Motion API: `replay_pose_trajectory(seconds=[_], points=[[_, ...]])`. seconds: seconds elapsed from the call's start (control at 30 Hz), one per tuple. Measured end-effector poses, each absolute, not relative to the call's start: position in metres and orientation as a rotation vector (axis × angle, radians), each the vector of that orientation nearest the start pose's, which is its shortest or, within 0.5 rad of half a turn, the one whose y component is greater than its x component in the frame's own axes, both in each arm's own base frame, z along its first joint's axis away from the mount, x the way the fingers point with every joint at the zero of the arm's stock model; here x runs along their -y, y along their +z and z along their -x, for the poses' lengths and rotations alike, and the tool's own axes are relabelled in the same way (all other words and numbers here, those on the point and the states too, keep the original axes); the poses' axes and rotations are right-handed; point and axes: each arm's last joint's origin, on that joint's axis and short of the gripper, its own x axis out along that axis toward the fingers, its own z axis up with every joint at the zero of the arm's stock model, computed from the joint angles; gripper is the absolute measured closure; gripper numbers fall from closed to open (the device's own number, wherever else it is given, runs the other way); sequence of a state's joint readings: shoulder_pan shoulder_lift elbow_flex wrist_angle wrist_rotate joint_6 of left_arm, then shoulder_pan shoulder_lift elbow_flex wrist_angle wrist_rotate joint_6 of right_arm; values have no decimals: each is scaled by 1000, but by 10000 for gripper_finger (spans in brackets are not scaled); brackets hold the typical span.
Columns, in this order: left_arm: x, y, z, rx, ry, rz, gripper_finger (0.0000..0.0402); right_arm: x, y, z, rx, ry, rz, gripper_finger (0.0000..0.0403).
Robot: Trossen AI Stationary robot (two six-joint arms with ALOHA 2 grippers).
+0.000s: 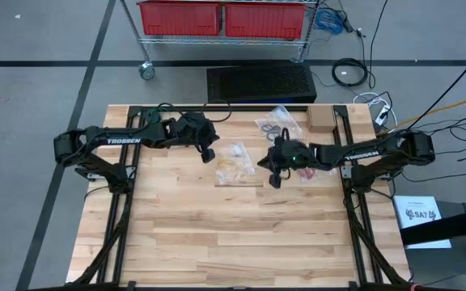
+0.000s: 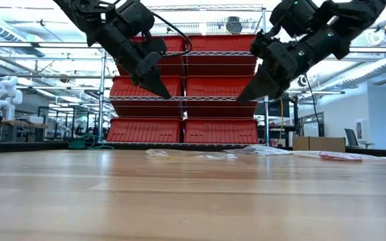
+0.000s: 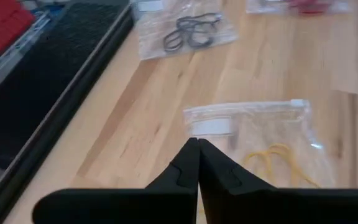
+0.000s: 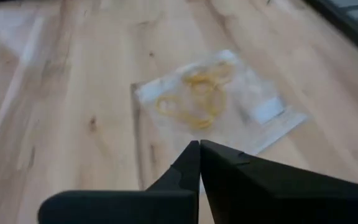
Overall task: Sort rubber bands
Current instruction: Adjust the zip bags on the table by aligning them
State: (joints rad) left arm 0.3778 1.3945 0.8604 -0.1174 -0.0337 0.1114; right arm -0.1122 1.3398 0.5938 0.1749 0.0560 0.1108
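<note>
Both arms hang above the wooden bench, and nothing lies on its near half. The left pincer is pressed closed with nothing between its fingers, poised to the left of the clear bag that holds the yellowish tan rubber bands. The right pincer is likewise closed and empty, aimed at the same bag from the other side; that bag lies mid-bench between the two arms.

Farther back lies a second clear bag with black rubber bands, and off toward the right arm a third bag with red rubber bands, only partly seen.

The bands are probably feather-light, limp and stretchy, giving no stiffness to push against, so a pinch on a single strand where it lifts off the pile seems best. The bags look thin and slippery, so a corner or the zip strip is likely the surest hold.

Readable writing: "TROSSEN" on the left arm, and a sheet beside the bench that seems to read "SA7".
</note>
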Motion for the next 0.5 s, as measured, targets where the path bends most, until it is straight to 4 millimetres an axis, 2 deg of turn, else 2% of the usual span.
replay_pose_trajectory(seconds=[0.1,0.27,0.37,0.5], points=[[-112,225,-267,-693,403,5,394,20,170,-251,-549,-205,-161,403],[-118,200,-251,-755,479,100,398,4,149,-234,-447,-232,-226,403],[-117,187,-244,-764,504,151,399,3,145,-230,-422,-326,-257,403],[-115,182,-242,-759,509,179,400,5,145,-230,-440,-427,-256,403]])
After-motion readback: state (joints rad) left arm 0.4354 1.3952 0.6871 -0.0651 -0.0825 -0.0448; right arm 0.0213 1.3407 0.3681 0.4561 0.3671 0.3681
